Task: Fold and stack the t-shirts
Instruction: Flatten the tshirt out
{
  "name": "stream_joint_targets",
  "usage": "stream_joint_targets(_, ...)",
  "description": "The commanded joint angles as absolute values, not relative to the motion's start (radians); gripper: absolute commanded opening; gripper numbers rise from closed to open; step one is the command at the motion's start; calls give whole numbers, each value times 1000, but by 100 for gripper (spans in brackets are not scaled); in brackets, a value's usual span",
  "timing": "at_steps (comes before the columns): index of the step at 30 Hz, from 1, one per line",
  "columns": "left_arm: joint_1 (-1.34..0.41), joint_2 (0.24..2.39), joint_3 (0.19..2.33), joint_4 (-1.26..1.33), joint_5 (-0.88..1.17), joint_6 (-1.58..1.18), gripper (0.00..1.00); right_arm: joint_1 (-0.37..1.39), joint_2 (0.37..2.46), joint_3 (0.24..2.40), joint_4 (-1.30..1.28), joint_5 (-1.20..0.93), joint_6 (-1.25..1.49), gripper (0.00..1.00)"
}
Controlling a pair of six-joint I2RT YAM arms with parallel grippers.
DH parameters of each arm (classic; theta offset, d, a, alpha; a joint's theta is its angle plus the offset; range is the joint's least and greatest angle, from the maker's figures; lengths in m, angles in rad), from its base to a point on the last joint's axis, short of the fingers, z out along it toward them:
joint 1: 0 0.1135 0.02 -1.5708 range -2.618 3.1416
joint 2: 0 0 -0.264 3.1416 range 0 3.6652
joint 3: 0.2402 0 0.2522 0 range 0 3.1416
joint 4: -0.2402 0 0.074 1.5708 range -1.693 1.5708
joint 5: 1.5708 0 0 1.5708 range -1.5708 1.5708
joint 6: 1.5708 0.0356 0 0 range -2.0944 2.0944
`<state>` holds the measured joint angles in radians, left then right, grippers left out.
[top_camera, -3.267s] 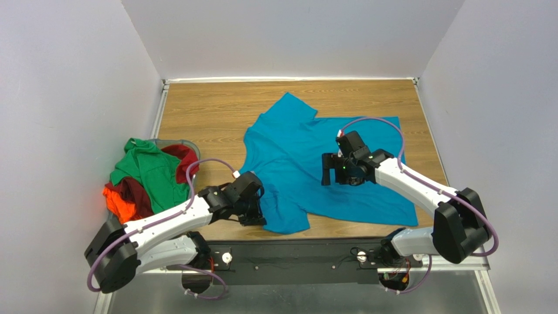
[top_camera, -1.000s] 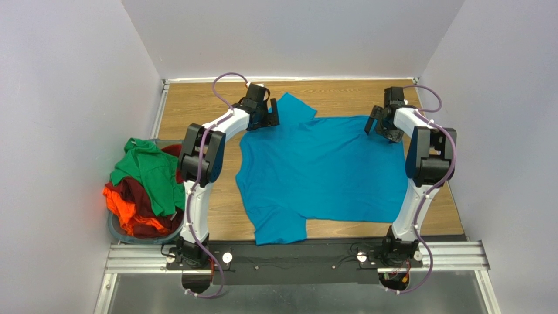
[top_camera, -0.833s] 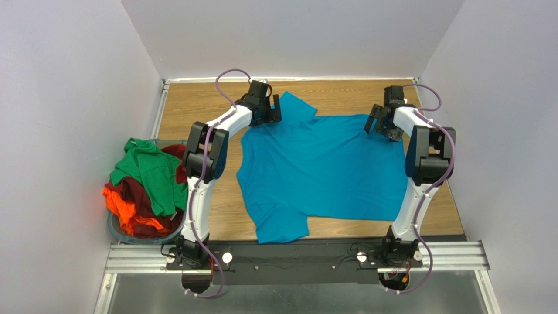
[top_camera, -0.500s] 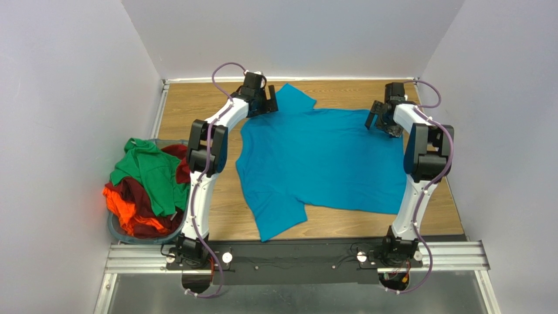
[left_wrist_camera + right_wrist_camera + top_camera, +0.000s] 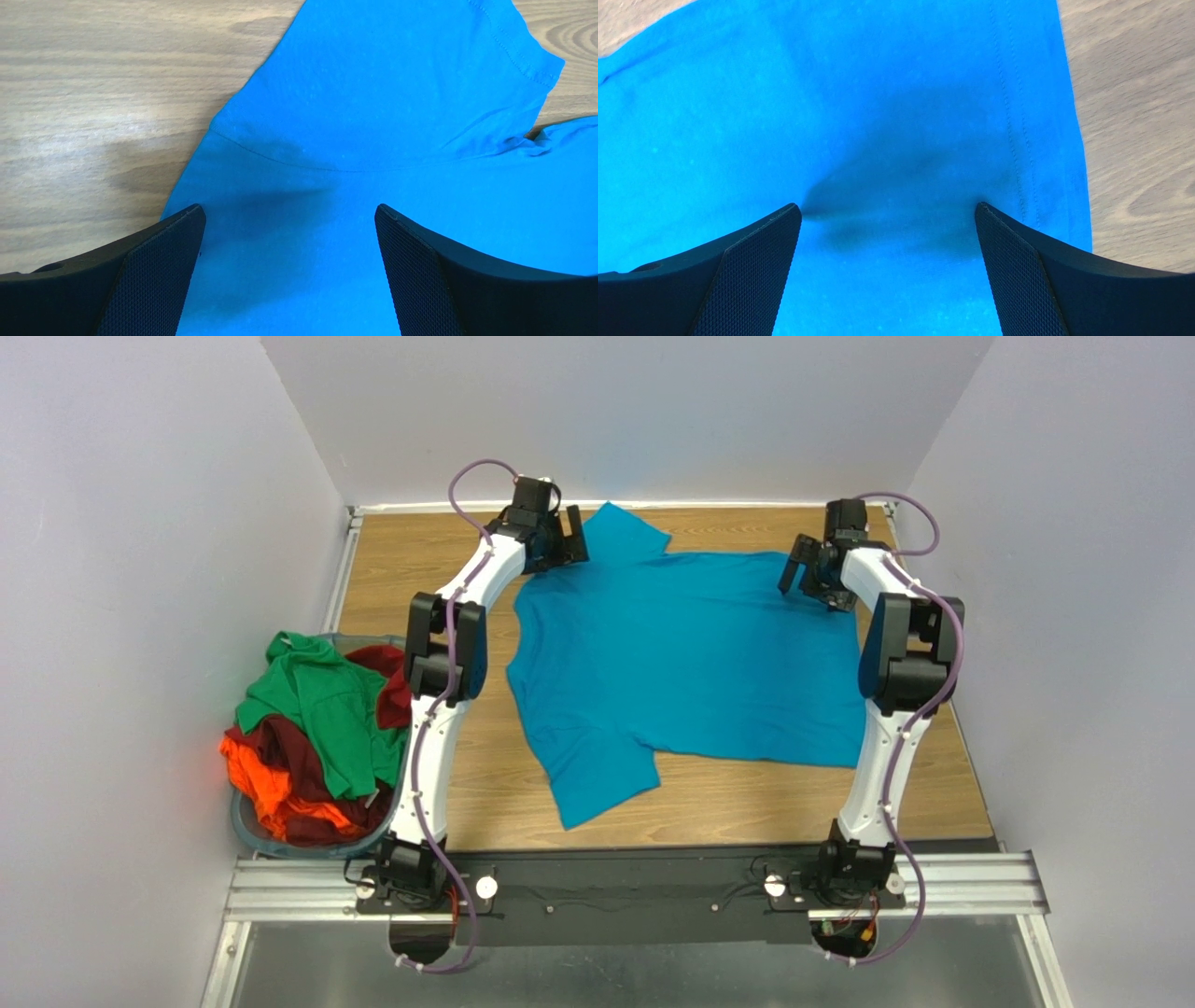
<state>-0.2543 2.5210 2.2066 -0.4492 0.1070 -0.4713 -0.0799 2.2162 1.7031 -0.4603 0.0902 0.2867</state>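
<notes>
Nothing was folded yet: the teal shirt [image 5: 687,665] lay flat on the desk [image 5: 421,574], left gripper [image 5: 288,208] and right gripper [image 5: 888,206] released over its far corners, other shirts [image 5: 316,728] heaped left of it.

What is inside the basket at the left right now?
A heap of at least four t-shirts: the green t-shirt lies on top, and the red t-shirt, dark red t-shirt and orange t-shirt show beneath it. They spill over the basket rim; anything deeper is covered.

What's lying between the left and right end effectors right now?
Only the teal-blue t-shirt, spread flat; the top external view shows it spanning from the left end effector to the right end effector.
</notes>
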Motion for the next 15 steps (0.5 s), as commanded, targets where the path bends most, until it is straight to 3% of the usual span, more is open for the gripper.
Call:
stream_joint_targets(1, -244, 2435, 2206, -492, 115, -459, 98, -86, 2159, 1715, -520, 50, 282, 100)
stream_joint_targets(6, -271, 2168, 2022, -450, 51, -469, 98, -86, 1909, 1602, -529, 68, 348, 100)
stream_joint_targets(12, -388, 1703, 1334, -260, -35, -575, 98, -86, 1561, 1248, -528, 68, 509, 100)
stream_joint_targets(15, -471, 1518, 1154, -247, -98, -620, 98, -86, 1452, 1103, -526, 83, 549, 100)
